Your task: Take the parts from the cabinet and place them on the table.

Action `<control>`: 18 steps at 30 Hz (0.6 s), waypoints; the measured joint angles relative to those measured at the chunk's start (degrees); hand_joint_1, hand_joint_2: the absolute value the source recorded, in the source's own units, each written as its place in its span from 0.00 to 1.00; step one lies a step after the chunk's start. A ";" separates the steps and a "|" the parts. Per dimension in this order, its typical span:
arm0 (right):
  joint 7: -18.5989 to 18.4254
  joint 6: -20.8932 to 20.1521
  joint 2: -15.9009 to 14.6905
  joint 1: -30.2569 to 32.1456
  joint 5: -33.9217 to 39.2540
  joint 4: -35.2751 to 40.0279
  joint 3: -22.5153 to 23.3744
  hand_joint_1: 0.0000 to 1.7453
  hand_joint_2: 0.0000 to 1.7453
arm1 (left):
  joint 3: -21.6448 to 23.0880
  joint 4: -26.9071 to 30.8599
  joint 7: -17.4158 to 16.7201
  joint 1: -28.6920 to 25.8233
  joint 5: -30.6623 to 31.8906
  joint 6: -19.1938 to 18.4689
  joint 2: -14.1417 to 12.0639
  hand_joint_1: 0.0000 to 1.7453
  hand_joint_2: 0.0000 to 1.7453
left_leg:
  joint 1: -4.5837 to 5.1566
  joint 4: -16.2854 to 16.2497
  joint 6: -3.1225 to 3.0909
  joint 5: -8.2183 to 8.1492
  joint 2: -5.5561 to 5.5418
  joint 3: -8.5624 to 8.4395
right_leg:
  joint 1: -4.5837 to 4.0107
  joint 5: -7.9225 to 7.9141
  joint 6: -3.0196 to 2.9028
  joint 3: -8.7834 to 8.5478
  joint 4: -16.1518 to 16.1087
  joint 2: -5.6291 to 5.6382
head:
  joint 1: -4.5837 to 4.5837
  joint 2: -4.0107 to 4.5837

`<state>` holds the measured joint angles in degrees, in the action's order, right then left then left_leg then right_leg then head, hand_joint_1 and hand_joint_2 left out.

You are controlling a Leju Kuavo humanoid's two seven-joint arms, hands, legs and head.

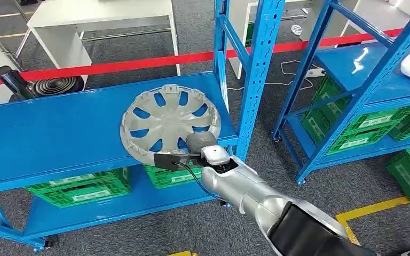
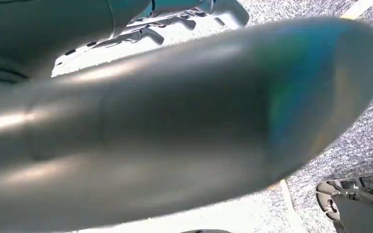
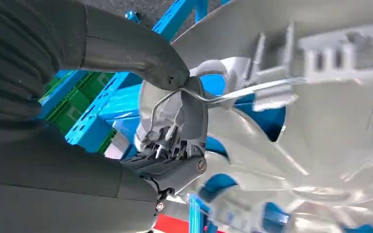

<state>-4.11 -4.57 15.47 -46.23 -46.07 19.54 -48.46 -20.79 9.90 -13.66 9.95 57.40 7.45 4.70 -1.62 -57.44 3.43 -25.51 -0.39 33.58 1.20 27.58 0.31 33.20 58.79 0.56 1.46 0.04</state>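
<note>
Silver plastic hubcap (image 1: 170,118) lies on the blue shelf (image 1: 48,133) of the near rack (image 1: 256,69), its near rim at the shelf's front edge, toward the rack's right upright. Right hand (image 1: 189,154) comes up from five o'clock and meets the hubcap at its six o'clock edge; the dark fingers (image 1: 166,161) reach under the rim while the grey thumb (image 1: 200,141) sits on top, so the hand is clamped on the rim. Close behind the hand, the thumb (image 3: 141,51) presses over a wire clip (image 3: 184,99) on the hubcap's ribbed underside (image 3: 320,111), with fingers (image 3: 175,165) beneath, blue shelf showing through the cutouts. Left hand: a blurred silver part fills that wrist picture, and I cannot tell how its fingers lie. Green crates (image 1: 83,188) sit on the lower shelf under the hubcap. At two o'clock stands a second blue rack (image 1: 363,69) with more green crates (image 1: 352,128); a red tape (image 1: 117,66) runs across behind
</note>
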 joint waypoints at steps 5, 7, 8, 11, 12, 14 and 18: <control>-0.09 0.37 -0.02 0.00 0.33 -0.31 0.00 1.00 1.00 | -0.07 0.00 -0.02 0.01 0.00 0.26 0.24 0.00 0.00 | 0.01 0.00 -0.01 -0.01 0.00 0.00 | -0.01 0.00 0.01 -0.01 -0.02 0.00 | 0.00 0.00; -0.13 0.42 -0.02 0.00 0.35 -0.37 0.00 1.00 1.00 | -0.09 0.00 0.04 0.02 0.00 0.31 0.26 0.00 0.00 | 0.03 0.00 -0.02 -0.01 0.01 -0.01 | -0.01 0.00 0.01 -0.01 -0.02 0.01 | 0.02 0.00; -0.15 0.46 -0.02 0.00 0.35 -0.37 0.00 1.00 1.00 | -0.07 0.00 0.04 0.04 0.02 0.33 0.26 0.00 0.00 | 0.03 0.00 -0.02 -0.02 0.00 -0.01 | -0.01 0.01 0.02 -0.02 -0.02 0.00 | 0.00 0.00; -0.20 0.52 -0.02 0.00 0.42 -0.37 0.00 1.00 1.00 | -0.07 0.00 0.13 0.04 0.13 0.31 0.26 0.00 0.00 | 0.04 0.00 -0.03 -0.01 0.00 -0.01 | 0.00 0.02 0.07 -0.02 -0.02 0.00 | 0.00 0.00; -0.24 0.59 -0.02 0.01 0.53 -0.37 0.00 1.00 1.00 | -0.09 0.00 0.15 0.04 0.15 0.31 0.26 0.00 0.00 | 0.05 0.00 -0.03 -0.01 0.00 -0.01 | 0.00 0.01 0.08 -0.02 -0.02 0.00 | 0.00 0.00; -0.24 0.83 -0.04 0.00 0.92 -0.37 0.00 1.00 1.00 | -0.07 0.00 0.17 0.04 0.17 0.31 0.26 0.00 0.00 | 0.06 0.00 -0.03 -0.01 0.00 -0.01 | 0.00 0.00 0.09 -0.02 -0.02 0.00 | 0.00 0.00; 0.15 1.82 -0.09 0.00 1.46 -0.37 0.00 1.00 1.00 | -0.09 0.00 0.11 0.04 0.31 0.31 0.28 0.00 0.00 | 0.07 0.00 -0.03 -0.01 0.01 -0.01 | 0.00 -0.01 0.12 -0.01 -0.02 0.01 | 0.00 0.00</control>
<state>-3.96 -2.75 15.39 -46.22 -44.61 19.17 -48.46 -20.87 9.90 -13.55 9.99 57.70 7.76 4.98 -1.54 -57.44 3.40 -25.52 -0.39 33.57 1.20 27.57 0.43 33.19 58.77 0.57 1.46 0.04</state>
